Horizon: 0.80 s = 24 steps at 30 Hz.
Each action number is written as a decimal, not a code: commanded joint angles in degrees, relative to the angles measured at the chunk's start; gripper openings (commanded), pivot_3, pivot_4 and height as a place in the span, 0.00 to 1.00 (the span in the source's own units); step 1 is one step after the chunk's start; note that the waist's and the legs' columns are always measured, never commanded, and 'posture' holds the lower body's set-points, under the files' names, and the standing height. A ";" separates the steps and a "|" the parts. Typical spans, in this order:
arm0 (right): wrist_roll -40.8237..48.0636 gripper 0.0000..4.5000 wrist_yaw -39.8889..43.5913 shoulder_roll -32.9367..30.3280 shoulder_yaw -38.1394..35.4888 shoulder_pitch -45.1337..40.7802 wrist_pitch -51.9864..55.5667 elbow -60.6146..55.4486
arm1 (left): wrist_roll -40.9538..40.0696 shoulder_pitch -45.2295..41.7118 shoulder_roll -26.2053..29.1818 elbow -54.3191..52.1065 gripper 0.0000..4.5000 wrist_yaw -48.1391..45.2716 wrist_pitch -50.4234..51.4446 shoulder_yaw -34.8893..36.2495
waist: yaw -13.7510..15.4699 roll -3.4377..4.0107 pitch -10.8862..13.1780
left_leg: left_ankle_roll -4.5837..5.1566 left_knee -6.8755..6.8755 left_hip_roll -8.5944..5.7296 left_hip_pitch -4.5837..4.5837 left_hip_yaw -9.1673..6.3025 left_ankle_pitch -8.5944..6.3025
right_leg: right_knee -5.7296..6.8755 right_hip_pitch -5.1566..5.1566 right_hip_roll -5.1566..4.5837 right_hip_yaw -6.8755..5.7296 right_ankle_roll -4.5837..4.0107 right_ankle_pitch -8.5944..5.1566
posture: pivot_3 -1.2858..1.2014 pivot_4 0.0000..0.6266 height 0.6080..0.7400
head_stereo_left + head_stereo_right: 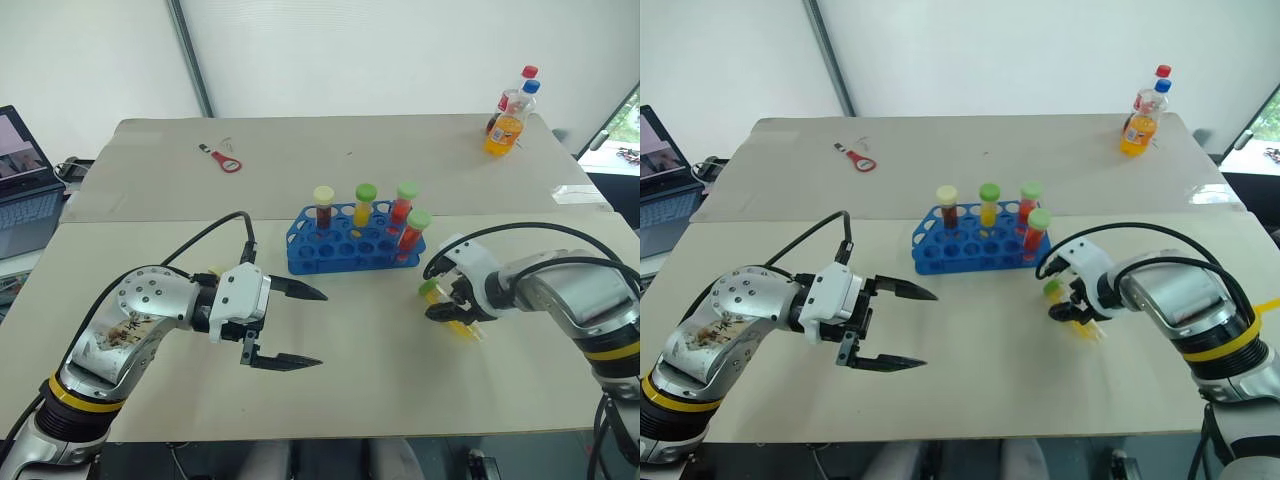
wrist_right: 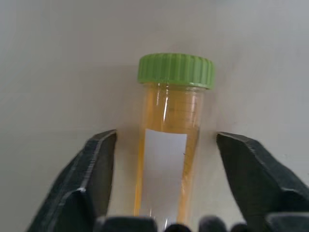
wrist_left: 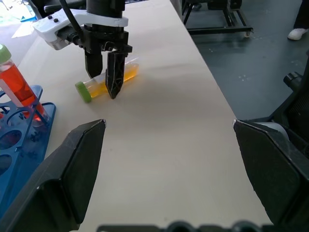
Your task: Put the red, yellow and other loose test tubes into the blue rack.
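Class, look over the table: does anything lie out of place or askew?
Yes. One yellow tube lies on its side on the table, right of the blue rack, while four tubes stand upright in it. The right gripper straddles it, fingers not yet touching.

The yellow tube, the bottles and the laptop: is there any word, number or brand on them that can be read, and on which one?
No text can be read.
Yellow tube: its white label looks blank.
Bottles: labels too small to read.
Laptop: the screen is too small and cut off to read.
Rack: no marking can be made out.
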 commanded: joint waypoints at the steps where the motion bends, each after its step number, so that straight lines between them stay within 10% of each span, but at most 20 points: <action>1: -0.07 0.52 1.12 -0.73 1.30 -0.35 0.45 0.11 | 0.29 -0.34 -0.17 -2.17 1.00 1.08 -0.39 0.36 | 0.01 0.00 0.00 | 0.00 0.00 0.00 0.00 0.00 0.00 | 0.00 0.00 0.00 0.00 0.00 0.00 | 0.52 0.24 1.00; 5: -0.50 0.24 0.97 -0.96 0.84 0.17 0.43 -0.42 | 0.47 0.02 -0.04 -2.14 1.00 1.40 -0.26 0.39 | 0.01 -0.02 -0.02 | 0.00 0.00 0.00 0.00 0.00 0.00 | 0.00 0.00 0.00 0.00 0.00 0.00 | 0.52 0.24 1.00; 14: 7.54 0.22 4.42 -1.55 -12.01 7.05 -0.95 -17.43 | -2.42 0.03 0.64 -0.46 1.00 4.19 3.42 5.13 | 0.14 -0.03 -0.02 | 0.01 0.00 0.01 -0.07 -0.02 -0.01 | 0.01 -0.06 0.00 -0.02 0.00 0.00 | 0.52 0.24 1.00; 18: 10.06 0.22 -1.92 13.99 -23.35 14.85 -10.22 -24.00 | -4.74 -0.11 0.46 0.81 1.00 7.13 6.52 9.05 | -0.18 -0.28 -0.16 | 0.03 0.00 0.05 -0.04 -0.04 -0.02 | 0.02 -0.05 0.05 -0.02 0.00 0.00 | 0.52 0.24 1.00; 24: -1.34 0.22 -15.68 34.26 -20.52 17.03 -36.63 -21.41 | -5.23 0.16 0.51 3.46 1.00 10.19 8.27 12.67 | -0.15 -0.34 -0.20 | -0.12 -0.01 -0.01 0.04 -0.07 0.07 | 0.12 -0.10 0.04 0.07 0.00 0.08 | 0.52 0.24 1.00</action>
